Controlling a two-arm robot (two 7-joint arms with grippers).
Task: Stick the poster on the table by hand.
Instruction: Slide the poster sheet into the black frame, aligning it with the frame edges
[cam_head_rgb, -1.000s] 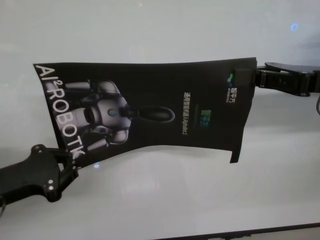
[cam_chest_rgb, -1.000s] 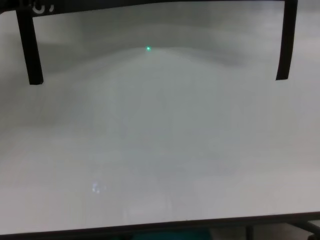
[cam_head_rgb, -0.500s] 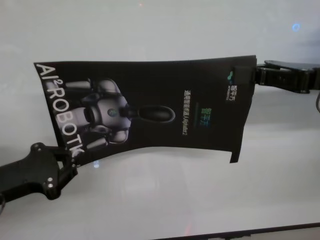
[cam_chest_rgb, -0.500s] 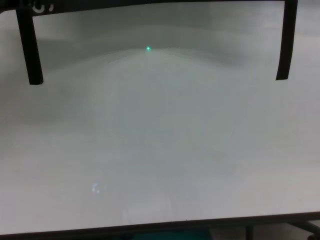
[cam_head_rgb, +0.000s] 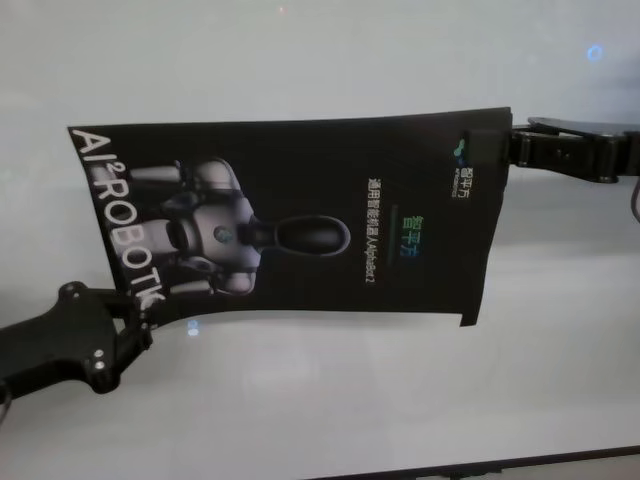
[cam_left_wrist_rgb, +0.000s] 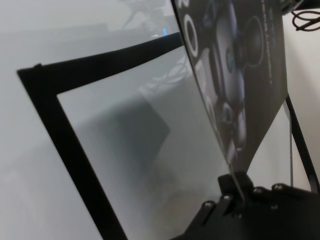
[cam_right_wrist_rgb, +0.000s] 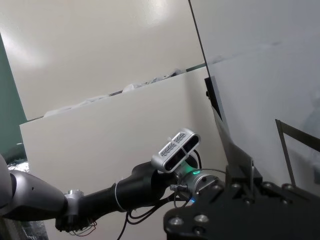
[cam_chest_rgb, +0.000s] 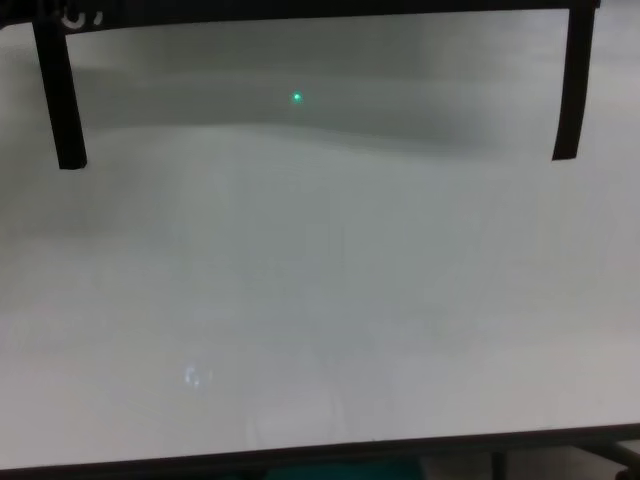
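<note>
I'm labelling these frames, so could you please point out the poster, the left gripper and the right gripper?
poster (cam_head_rgb: 300, 180): head view, on the black area above the robot picture.
left gripper (cam_head_rgb: 138, 318): head view, at the fingertips pinching the poster's lower-left corner.
right gripper (cam_head_rgb: 500, 150): head view, at the fingertips on the poster's upper-right corner.

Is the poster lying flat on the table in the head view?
No, the poster hangs between the left gripper and right gripper.

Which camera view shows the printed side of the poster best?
The head view: the whole poster faces it, lettering and robot picture included. The left wrist view shows one slanted part, the right wrist view only its plain back near the edge, and the chest view only its lower edge with two tape strips.
</note>
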